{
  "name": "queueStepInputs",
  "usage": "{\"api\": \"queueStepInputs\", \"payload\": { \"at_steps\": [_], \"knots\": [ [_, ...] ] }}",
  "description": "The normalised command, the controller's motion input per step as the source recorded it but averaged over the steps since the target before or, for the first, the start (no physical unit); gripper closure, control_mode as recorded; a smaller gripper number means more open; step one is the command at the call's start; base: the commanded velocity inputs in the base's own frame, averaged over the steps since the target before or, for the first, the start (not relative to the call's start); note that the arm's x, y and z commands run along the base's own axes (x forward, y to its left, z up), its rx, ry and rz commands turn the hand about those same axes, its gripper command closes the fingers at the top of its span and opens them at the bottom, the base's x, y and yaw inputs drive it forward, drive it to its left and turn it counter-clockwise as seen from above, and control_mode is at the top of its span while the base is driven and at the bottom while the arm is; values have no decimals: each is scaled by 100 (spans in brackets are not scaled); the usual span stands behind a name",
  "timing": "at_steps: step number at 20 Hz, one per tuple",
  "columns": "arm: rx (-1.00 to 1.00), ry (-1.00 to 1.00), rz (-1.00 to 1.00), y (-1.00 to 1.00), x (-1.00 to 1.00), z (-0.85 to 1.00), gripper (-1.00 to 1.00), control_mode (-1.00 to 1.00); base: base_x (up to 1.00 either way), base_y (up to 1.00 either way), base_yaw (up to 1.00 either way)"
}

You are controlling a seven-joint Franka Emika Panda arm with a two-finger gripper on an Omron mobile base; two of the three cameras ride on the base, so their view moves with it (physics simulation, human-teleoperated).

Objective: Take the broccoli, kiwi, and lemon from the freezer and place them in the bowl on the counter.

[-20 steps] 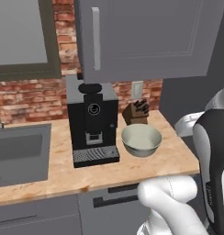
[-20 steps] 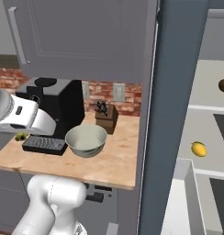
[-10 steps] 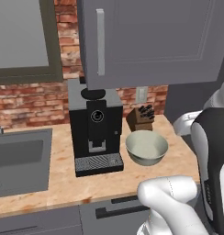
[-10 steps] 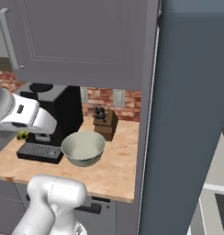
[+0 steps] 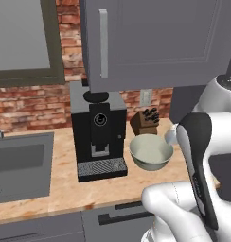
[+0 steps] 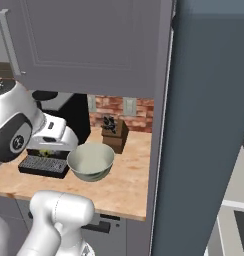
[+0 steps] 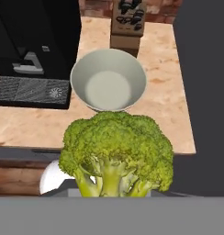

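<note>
Carrying the broccoli (image 7: 117,153), the pincer is clenched on it: in the hand view the yellow-green floret sits large at the bottom, stem down toward the fingertips, which the floret itself hides. The broccoli hangs in the air in front of the worktop (image 7: 164,98), not yet over the bowl (image 7: 108,80).

The step in hand looks like the delivery of the first item. The bowl is empty, a wide pale grey-green dish with a whitish rim, standing on the tan marbled worktop. The kiwi and lemon have evidently not been delivered yet.

The next move, as a judgement, calls for carrying the floret forward until it is over the bowl's open mouth, lowering it, and only then releasing it.

Around the bowl: a black coffee machine (image 5: 98,134) stands just beside it on the left, its drip grille at the front. A brown knife block (image 5: 145,123) stands behind the bowl against the red brick wall (image 5: 27,106). A grey sink (image 5: 20,165) is set into the worktop well to the left. Grey wall cupboards (image 5: 155,42) hang above.

In the right base view the tall dark grey freezer (image 6: 206,130) rises close on the right, right at the worktop's end. That panel and the coffee machine flank the bowl, so the approach is best kept between them and below the cupboards.
</note>
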Motion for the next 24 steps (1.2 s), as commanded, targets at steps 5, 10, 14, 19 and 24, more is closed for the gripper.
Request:
{"api": "queueStepInputs", "payload": {
  "at_steps": [5, 10, 14, 19, 24],
  "knots": [
    [0, 6, 6, 0, 33, -88, 100, -100, 0, 0, 0],
    [0, 0, 1, 0, 55, -16, 100, -100, 0, 0, 0],
    [2, 1, 0, 0, 83, -3, 100, -100, 0, 0, 0],
    [8, 7, 1, -12, 71, -34, 100, -100, 0, 0, 0],
    [7, 9, 0, -7, 36, -84, 100, -100, 0, 0, 0]
  ]
}}
